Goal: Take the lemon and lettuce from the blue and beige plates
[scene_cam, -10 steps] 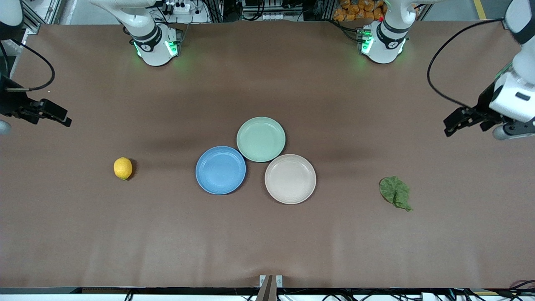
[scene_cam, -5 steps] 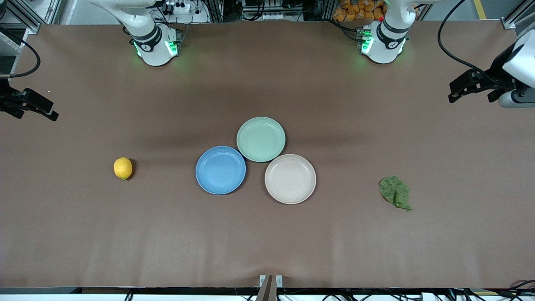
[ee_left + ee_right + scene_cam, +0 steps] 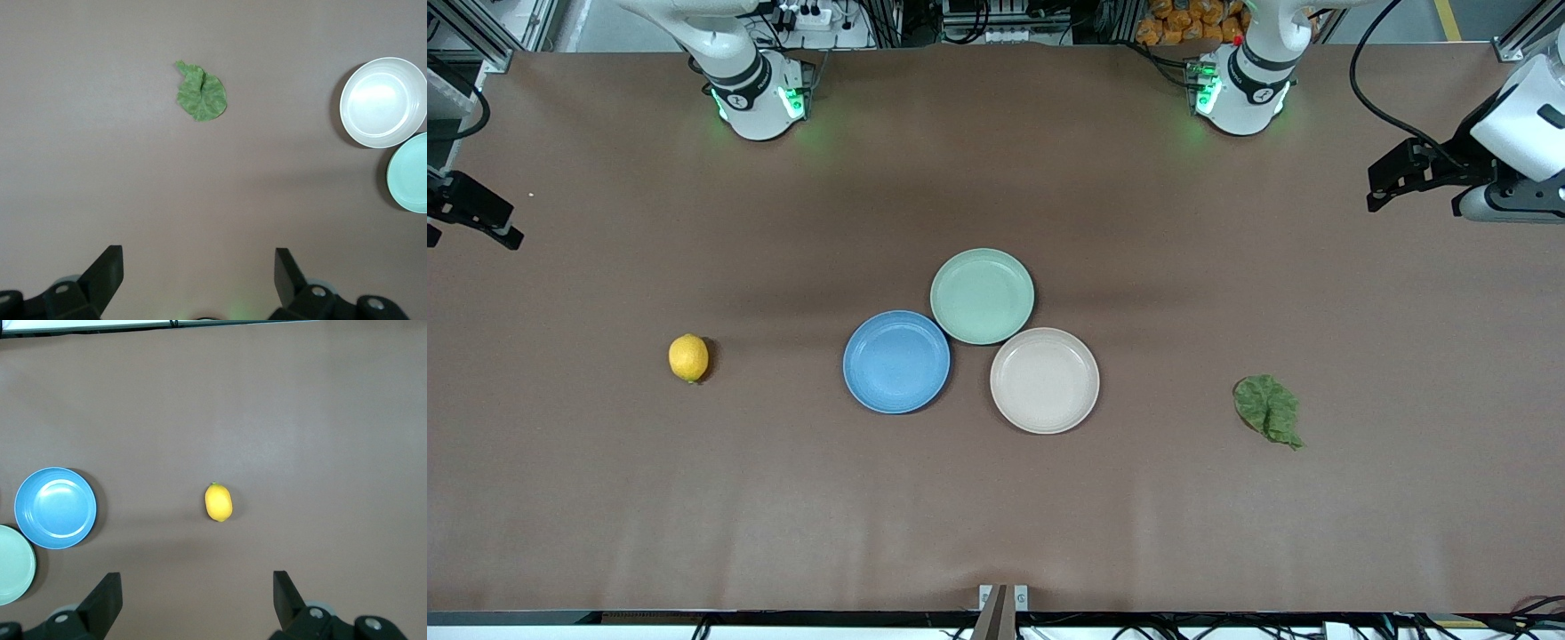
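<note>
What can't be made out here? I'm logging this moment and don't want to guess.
- Right gripper, front view: cut by the picture's edge, so only part of it shows there.
- Left gripper and right gripper, wrist views: only the fingers show, spread wide; the bodies run off the edge.
- Undersides of the lemon and lettuce: hidden against the table.
- Mint-green plate, left wrist view: cut off at the edge.

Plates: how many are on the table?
3. The green plate is farthest from the front camera; the blue plate sits toward the right arm's end, the beige plate toward the left arm's. None looks hidden.
</note>
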You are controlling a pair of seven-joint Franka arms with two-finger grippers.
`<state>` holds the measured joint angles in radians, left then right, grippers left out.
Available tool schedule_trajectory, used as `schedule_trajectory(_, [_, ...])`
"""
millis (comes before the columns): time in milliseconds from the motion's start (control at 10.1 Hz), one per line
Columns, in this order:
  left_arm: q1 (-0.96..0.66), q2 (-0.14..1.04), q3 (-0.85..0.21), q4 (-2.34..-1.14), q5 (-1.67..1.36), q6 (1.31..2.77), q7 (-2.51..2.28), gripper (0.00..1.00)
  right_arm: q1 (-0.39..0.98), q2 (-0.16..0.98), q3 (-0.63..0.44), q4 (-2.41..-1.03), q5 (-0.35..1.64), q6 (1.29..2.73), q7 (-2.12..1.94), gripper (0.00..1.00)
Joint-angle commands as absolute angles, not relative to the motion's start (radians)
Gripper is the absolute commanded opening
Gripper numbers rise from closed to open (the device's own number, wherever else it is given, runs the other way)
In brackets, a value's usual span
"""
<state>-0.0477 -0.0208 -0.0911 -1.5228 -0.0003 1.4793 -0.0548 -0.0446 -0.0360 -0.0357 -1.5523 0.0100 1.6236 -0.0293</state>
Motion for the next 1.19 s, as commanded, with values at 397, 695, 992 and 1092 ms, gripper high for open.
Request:
schedule_trajectory(397, [-0.044, -0.023, -0.094, -1.497, -0.011, 1.459, -0.015, 1.0, -0.032, 0.034, -0.034, -1.453, -0.006, 1.534, 0.011, 1.0])
schedule_trajectory(695, [-0.044, -0.021, -0.092, -1.499, -0.012, 1.46, -0.021, 1.0, -0.032, 0.034, -0.035, -1.456, -0.006, 1.491, 0.015, 1.0])
schedule_trajectory(992, [-0.044, -0.021, -0.092, -1.497, -0.012, 1.459, -0.021, 1.0, -0.032, 0.034, -0.035, -1.457, -0.006, 1.474, 0.015, 1.0])
schedule_trajectory(1092, [-0.044, -0.021, -0.092, -1.497, -0.012, 1.459, -0.02, 1.0, -0.032, 0.034, -0.035, -1.457, -0.006, 1.474, 0.015, 1.0])
